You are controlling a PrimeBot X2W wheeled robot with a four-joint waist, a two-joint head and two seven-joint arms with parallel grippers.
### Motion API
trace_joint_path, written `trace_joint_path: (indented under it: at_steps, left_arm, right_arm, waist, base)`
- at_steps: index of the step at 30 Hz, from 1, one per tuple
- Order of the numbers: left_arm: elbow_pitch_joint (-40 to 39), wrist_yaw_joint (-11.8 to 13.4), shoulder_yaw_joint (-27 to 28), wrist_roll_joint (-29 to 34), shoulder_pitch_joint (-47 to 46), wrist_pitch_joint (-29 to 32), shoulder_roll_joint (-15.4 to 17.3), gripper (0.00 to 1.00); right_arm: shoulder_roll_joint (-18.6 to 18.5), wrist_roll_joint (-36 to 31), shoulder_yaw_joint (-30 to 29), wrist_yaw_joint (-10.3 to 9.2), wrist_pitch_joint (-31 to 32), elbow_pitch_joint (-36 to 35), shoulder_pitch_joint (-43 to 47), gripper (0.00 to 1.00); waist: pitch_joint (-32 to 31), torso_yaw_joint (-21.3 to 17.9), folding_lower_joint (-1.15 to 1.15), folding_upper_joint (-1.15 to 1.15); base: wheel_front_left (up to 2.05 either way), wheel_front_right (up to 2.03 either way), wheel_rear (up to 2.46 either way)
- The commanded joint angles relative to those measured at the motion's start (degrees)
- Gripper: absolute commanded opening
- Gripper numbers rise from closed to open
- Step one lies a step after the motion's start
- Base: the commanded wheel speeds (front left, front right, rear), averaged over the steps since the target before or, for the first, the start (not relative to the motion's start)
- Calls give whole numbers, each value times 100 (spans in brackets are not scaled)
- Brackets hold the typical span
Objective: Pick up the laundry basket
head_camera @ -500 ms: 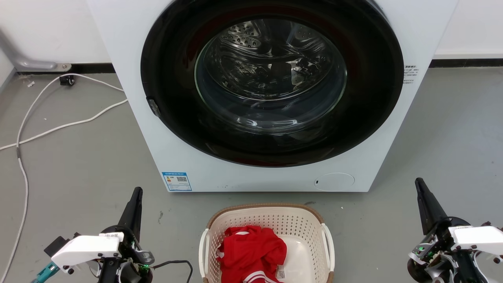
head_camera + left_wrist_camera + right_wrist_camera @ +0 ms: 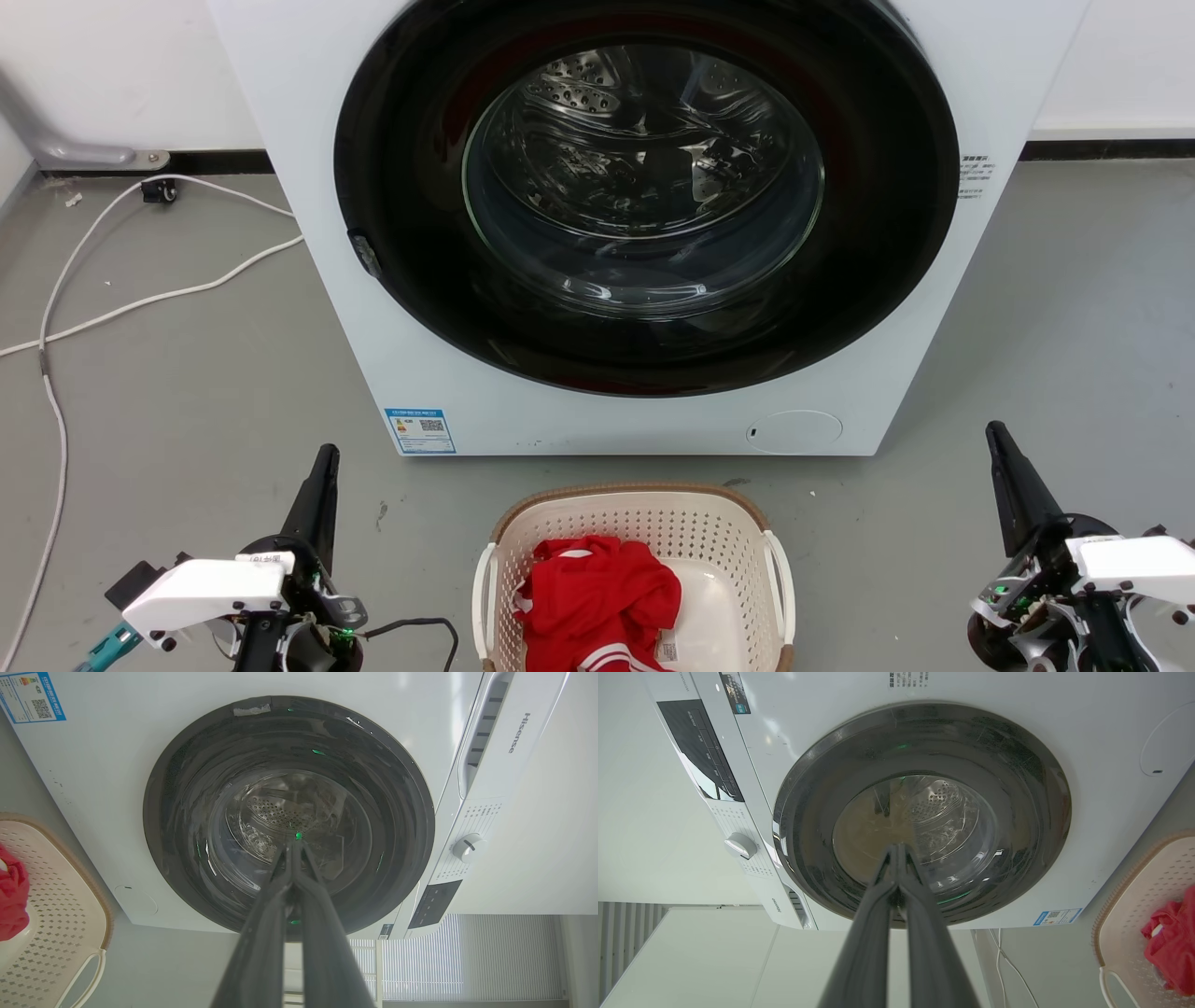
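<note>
The laundry basket (image 2: pixel 728 532), cream-white and perforated with a brown rim and white side handles, stands on the grey floor in front of the washer, at the bottom middle of the head view. Red clothing (image 2: pixel 597 597) lies inside it. My left gripper (image 2: pixel 325 457) is shut and empty, left of the basket and apart from it. My right gripper (image 2: pixel 995 432) is shut and empty, well to the basket's right. The left wrist view has the basket (image 2: pixel 70 914) at its left edge behind that gripper (image 2: pixel 293 845). In the right wrist view the basket (image 2: pixel 1125 924) lies right of that gripper (image 2: pixel 899 847).
A white front-loading washer (image 2: pixel 299 140) with a closed dark round door (image 2: pixel 644 196) stands just behind the basket. White cables (image 2: pixel 56 308) trail over the floor at the left. Bare grey floor lies on both sides of the basket.
</note>
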Motion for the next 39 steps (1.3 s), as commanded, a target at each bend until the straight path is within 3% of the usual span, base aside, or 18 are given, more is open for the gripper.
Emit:
trace_joint_path:
  at_steps: [1,5,6,14,22,39]
  left_arm:
    - [11,-18,17,26,-51,22,-5,0]
    - [11,-18,24,32,-53,31,-10,0]
    - [1,0,10,6,0,2,-8,100]
    - [-4,-1,-206,99,-3,-180,-28,100]
    - [-128,-2,-318,572,-29,-366,-34,100]
    - [-523,152,-607,2738,-53,-756,-49,100]
  right_arm:
    - [16,-38,-13,2,12,7,-70,0]
    - [19,-38,-17,2,17,7,-68,0]
    - [4,-17,-8,0,4,0,-5,100]
    - [14,-114,113,1,-163,-58,75,100]
    - [-36,-517,246,1,-369,-60,88,100]
    - [23,-3208,179,1,-769,-399,139,100]
  waist:
    - [0,0,0,0]
    - [0,0,0,0]
    - [0,0,0,0]
    - [3,2,0,0]
    - [6,8,0,0]
    - [23,18,0,0]
  base:
    - [0,0,0]
    - [0,0,0]
    - [0,0,0]
    - [0,0,0]
    - [0,0,0]
    - [0,0,0]
